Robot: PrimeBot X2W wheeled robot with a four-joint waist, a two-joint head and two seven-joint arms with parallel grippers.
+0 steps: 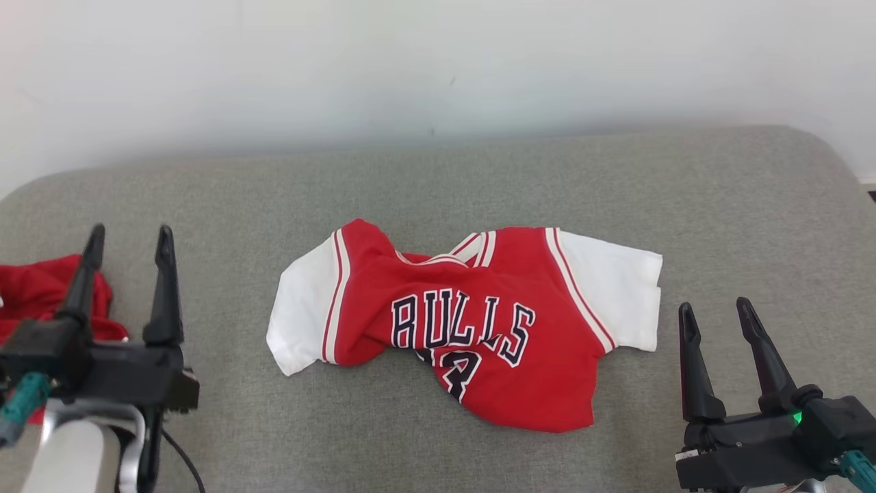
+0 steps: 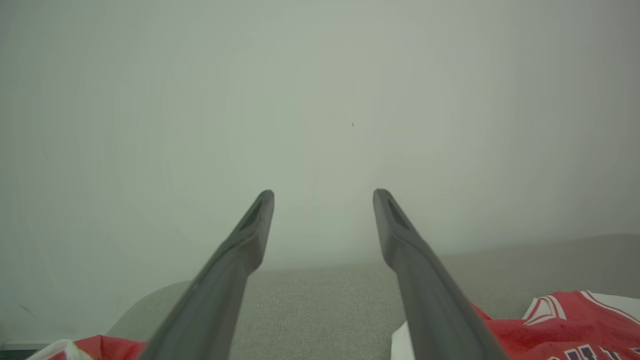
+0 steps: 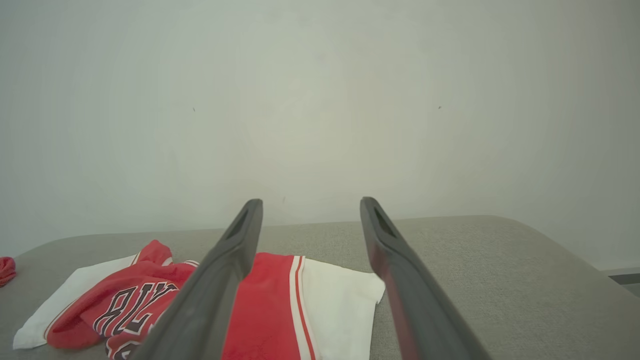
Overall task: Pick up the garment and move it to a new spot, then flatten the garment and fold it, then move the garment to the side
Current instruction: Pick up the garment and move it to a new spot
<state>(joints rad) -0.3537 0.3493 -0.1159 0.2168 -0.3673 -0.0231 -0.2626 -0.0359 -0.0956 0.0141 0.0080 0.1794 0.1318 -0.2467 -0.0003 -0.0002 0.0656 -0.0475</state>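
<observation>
1. Head view: the garment (image 1: 472, 322), a red jersey with white sleeves and "BULLS" lettering, lies at the middle of the grey cushion (image 1: 718, 198). It is lettering-side up, with one sleeve toward each end of the cushion. The body is creased, and the number under the lettering is partly lost in a fold.
2. The left gripper (image 1: 130, 236) is over the cushion's left part. Its fingers are spread wide with nothing between them, well apart from the garment.
3. The right gripper (image 1: 715, 306) is over the cushion's near right part. Its fingers are equally wide and empty, near the white sleeve on that side but not touching it.
4. A second red cloth (image 1: 37, 294) is crumpled at the cushion's left edge, partly hidden behind the left gripper.
5. Left wrist view: both fingers (image 2: 250, 235) point across the cushion toward the pale wall (image 2: 320, 100) behind its far edge, with no fabric between them.
6. Right wrist view: the fingers (image 3: 235, 250) stand above the cushion. The garment lies flat on the cushion beneath them, ungripped.
</observation>
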